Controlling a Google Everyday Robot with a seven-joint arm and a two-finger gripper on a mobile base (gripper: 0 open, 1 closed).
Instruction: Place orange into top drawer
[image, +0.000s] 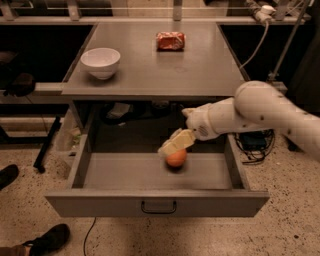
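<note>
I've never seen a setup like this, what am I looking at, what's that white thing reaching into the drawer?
That white thing is a robot arm, coming in from the right. Its tip is the gripper, its grasping hand. One camera looks down from in front. The gripper is inside the open top drawer, right against a small orange low in the drawer; it is open and not gripping the orange. On the grey table above sit a white bowl and a red-orange snack bag.
</note>
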